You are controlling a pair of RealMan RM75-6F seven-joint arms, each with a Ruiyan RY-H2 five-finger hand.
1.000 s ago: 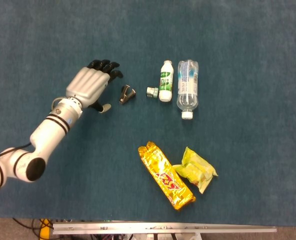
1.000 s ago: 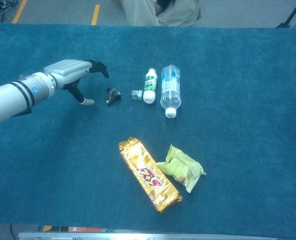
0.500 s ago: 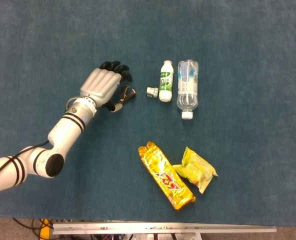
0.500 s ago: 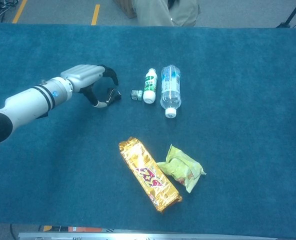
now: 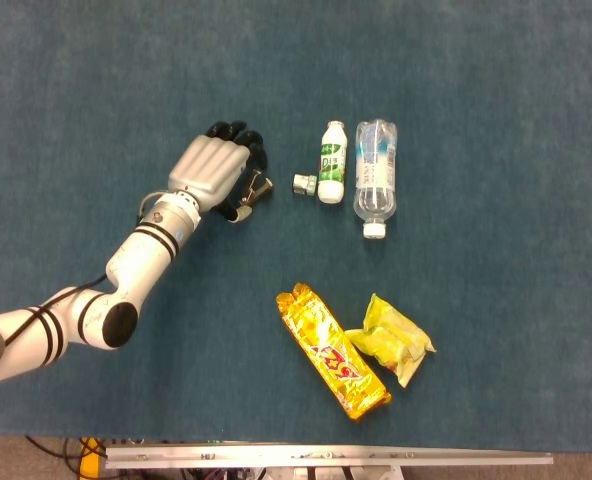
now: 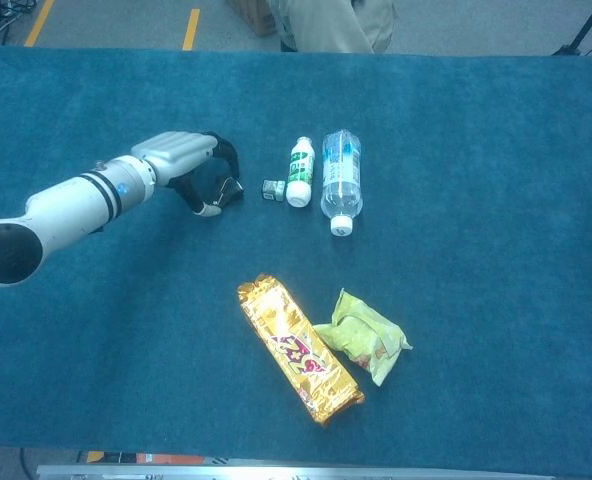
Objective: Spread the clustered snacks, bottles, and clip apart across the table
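from my seat i had the left hand (image 5: 214, 172) out over the blue-covered worktop (image 5: 496, 120), palm down, its dark fingertips (image 5: 255, 152) curled over the small dark metal clip (image 5: 257, 187). the thumb tip sat right at the near side of the clip and the fingers arched over its far side, so the hand was closing around it, but i could not tell from either camera whether the clip was actually pinched or only caged; it looked to be resting on the worktop. the right hand did not show in either view.

just right of the clip, toward the middle of the worktop, lay a tiny green-and-grey piece (image 5: 302, 182), touching or almost touching the white bottle with the green label (image 5: 331, 162). that bottle lay on its side with its cap toward the near edge. beside it, nearly parallel and just apart, lay the clear water bottle (image 5: 375, 176), also cap toward the near edge.

closer to the near edge, well apart from the bottles, the long gold snack packet (image 5: 333, 351) lay slanted, and the crumpled yellow-green snack bag (image 5: 391, 341) sat against its right side, touching it. in the chest view a person in beige clothing (image 6: 331, 22) was at the far edge.
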